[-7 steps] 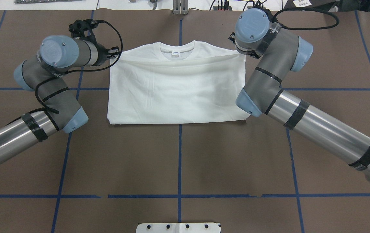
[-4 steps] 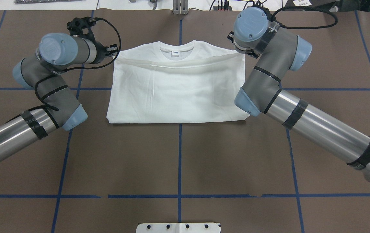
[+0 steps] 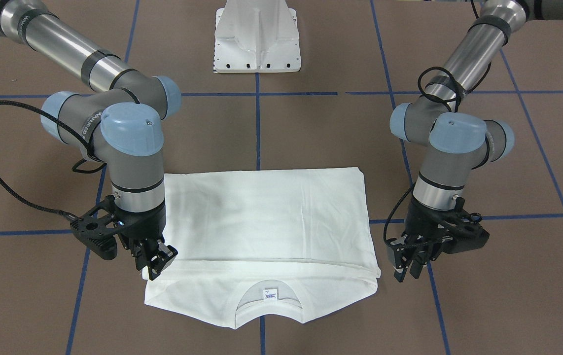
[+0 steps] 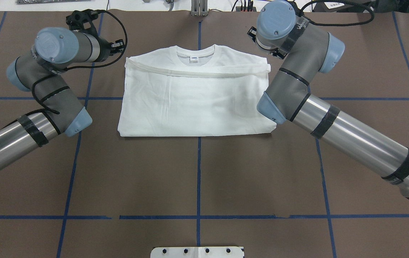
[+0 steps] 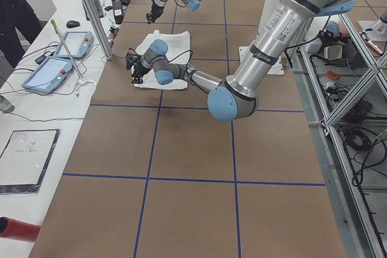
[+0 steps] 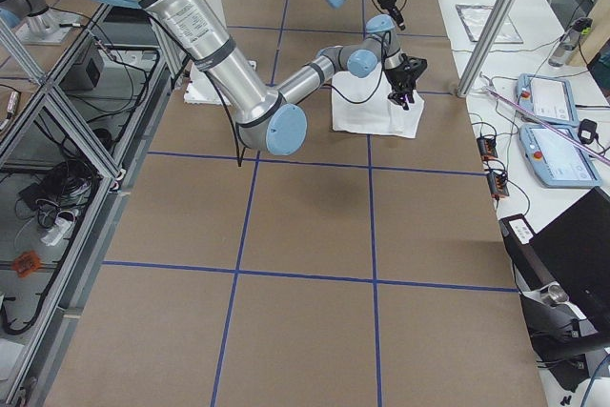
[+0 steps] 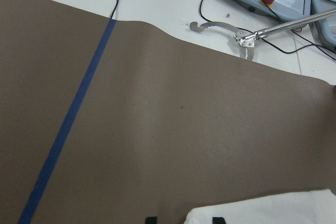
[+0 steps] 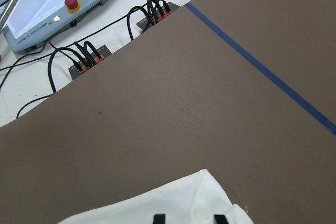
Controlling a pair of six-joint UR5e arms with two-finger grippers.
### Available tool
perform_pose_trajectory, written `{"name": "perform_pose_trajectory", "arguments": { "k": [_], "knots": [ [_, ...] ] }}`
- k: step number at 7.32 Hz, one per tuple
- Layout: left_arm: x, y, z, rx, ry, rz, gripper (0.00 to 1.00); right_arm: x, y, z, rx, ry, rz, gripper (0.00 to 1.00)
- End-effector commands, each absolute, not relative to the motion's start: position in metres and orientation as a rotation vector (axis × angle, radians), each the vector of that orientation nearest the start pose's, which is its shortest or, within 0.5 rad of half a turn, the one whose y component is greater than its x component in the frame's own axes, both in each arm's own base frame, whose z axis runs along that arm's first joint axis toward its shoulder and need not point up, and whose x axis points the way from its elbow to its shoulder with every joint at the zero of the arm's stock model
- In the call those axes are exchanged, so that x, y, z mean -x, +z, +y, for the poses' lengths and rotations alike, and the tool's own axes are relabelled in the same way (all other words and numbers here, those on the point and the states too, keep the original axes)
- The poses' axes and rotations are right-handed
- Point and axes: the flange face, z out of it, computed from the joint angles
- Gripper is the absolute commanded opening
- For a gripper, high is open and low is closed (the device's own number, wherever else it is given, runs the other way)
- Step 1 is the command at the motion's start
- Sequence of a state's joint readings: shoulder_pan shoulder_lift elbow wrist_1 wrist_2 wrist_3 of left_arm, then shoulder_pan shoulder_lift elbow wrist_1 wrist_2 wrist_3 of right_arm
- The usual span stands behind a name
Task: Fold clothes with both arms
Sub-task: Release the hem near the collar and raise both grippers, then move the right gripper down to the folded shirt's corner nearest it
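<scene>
The jaws of the left gripper [image 3: 409, 266] stand apart over bare tabletop [image 4: 197, 172], just beside the shoulder corner of the white T-shirt [image 4: 193, 104] on the robot's left and clear of the cloth. The jaws of the right gripper [image 3: 157, 260] are also parted and hold nothing. They hang over the opposite corner, well above the cloth and not touching it. The T-shirt lies flat in the far middle of the tabletop, its lower part folded up over the chest. The hem edge [image 4: 197, 73] runs as a slightly bowed band just short of the collar [image 3: 267, 301], leaving the neck label [image 4: 194, 59] uncovered. The fold nearest the robot is straight. Between it and the white stand base [image 3: 258, 37] lies wide brown surface crossed by blue tape lines [image 4: 198, 179], with more room outside both arms.
</scene>
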State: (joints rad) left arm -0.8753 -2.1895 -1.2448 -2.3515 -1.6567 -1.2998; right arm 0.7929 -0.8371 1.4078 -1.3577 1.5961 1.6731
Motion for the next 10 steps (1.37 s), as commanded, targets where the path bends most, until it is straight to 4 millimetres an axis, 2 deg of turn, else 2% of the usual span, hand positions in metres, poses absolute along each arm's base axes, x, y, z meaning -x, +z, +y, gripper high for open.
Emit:
{"name": "perform_pose_trajectory", "arguments": {
  "k": [1, 2, 4, 5, 7, 8, 9, 10],
  "knots": [
    [-0.378, 0.353, -0.667, -0.532, -0.507, 0.956, 0.45, 0.412, 0.291, -0.535, -0.220, 0.809, -0.849, 0.58],
    [-0.376, 0.352, -0.669, -0.534, -0.511, 0.957, 0.45, 0.414, 0.307, -0.498, -0.178, 0.816, -0.858, 0.62],
    [-0.368, 0.354, -0.672, -0.539, -0.521, 0.951, 0.45, 0.450, 0.323, -0.456, -0.096, 0.849, -0.849, 0.65],
    [-0.368, 0.356, -0.672, -0.538, -0.521, 0.948, 0.45, 0.458, 0.333, -0.443, -0.070, 0.862, -0.836, 0.66],
    [-0.367, 0.355, -0.671, -0.540, -0.522, 0.949, 0.45, 0.465, 0.351, -0.430, -0.053, 0.852, -0.805, 0.67],
    [-0.367, 0.355, -0.671, -0.541, -0.523, 0.948, 0.45, 0.482, 0.355, -0.415, -0.046, 0.836, -0.796, 0.66],
    [-0.367, 0.355, -0.671, -0.543, -0.519, 0.946, 0.45, 0.483, 0.357, -0.416, -0.055, 0.835, -0.791, 0.64],
    [-0.366, 0.353, -0.670, -0.545, -0.520, 0.949, 0.45, 0.485, 0.356, -0.417, -0.058, 0.835, -0.791, 0.45]
  ]
}}
